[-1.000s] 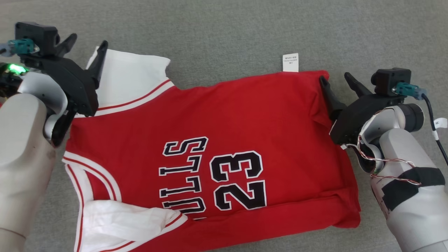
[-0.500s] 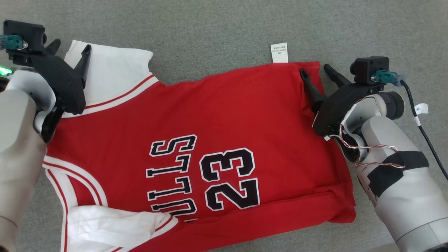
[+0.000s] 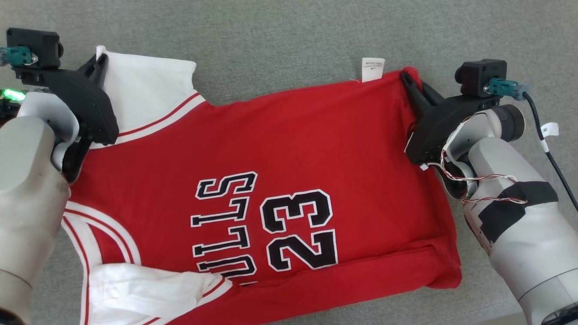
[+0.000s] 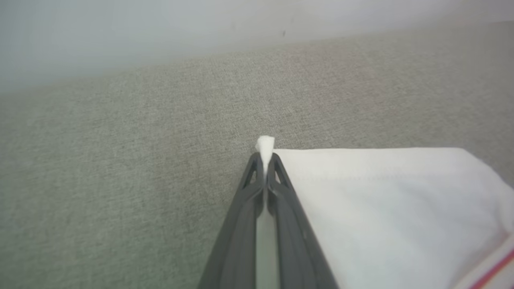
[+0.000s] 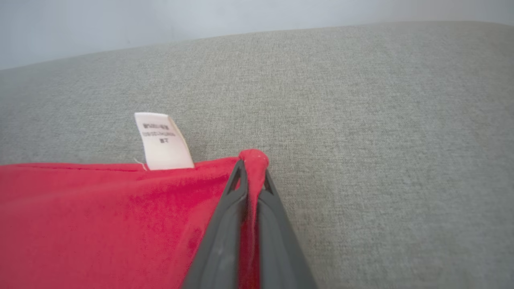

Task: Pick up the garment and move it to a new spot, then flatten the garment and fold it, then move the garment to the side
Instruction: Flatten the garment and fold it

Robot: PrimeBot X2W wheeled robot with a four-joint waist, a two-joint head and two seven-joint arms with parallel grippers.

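Observation:
The garment (image 3: 280, 153) is a red basketball jersey with white sleeves and black "BULLS 23" lettering, lying spread on grey fabric. My left gripper (image 3: 100, 61) is shut on the far corner of the white sleeve (image 4: 381, 200); a tuft of white cloth pokes out past its fingertips (image 4: 265, 160). At the far right corner of the jersey's red hem (image 5: 120, 216), my right gripper (image 3: 405, 77) is shut, with red cloth pinched between its fingers (image 5: 225, 224). A white care label (image 3: 373, 68) sticks out from the far edge, just left of the right gripper.
The grey woven surface (image 3: 271, 40) stretches beyond the jersey on the far side and to both sides. A pale wall rises behind it (image 5: 200, 20). A black cable with a white tag (image 3: 547, 131) hangs off my right wrist.
Both grippers have closed: the left on the white sleeve corner, the right on the red hem corner. Both stood open over those corners before. The camera shifted slightly.

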